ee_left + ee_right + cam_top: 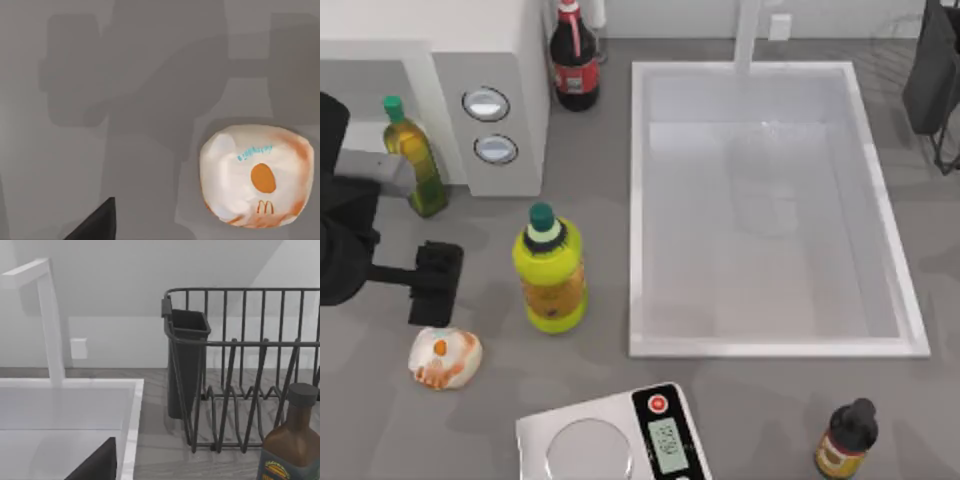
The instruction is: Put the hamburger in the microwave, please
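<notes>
One wrist view reveals golden arches on the hamburger (256, 176).

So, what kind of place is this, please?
Most likely a kitchen counter, in a rendered scene. A white sink with a tap is set into the grey worktop, a microwave stands at the left, and a dish rack sits beside the sink. Bottles and a kitchen scale support this.
</notes>
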Robot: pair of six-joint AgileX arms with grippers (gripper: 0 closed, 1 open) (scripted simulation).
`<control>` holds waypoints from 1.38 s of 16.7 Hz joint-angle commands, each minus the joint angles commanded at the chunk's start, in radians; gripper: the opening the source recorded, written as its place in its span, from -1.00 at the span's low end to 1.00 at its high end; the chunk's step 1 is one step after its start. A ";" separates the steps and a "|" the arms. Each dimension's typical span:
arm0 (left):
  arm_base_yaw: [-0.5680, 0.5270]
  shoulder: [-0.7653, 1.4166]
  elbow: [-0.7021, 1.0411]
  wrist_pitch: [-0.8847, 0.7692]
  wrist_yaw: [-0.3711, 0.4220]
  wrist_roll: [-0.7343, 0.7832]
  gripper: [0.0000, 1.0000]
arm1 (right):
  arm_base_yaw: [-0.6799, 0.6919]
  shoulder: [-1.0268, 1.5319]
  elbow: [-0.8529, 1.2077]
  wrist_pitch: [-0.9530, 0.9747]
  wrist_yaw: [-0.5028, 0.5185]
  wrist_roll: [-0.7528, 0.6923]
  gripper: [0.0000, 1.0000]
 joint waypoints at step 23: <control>-0.070 0.581 0.103 0.068 0.005 -0.014 1.00 | 0.000 0.000 0.000 0.000 0.000 0.000 1.00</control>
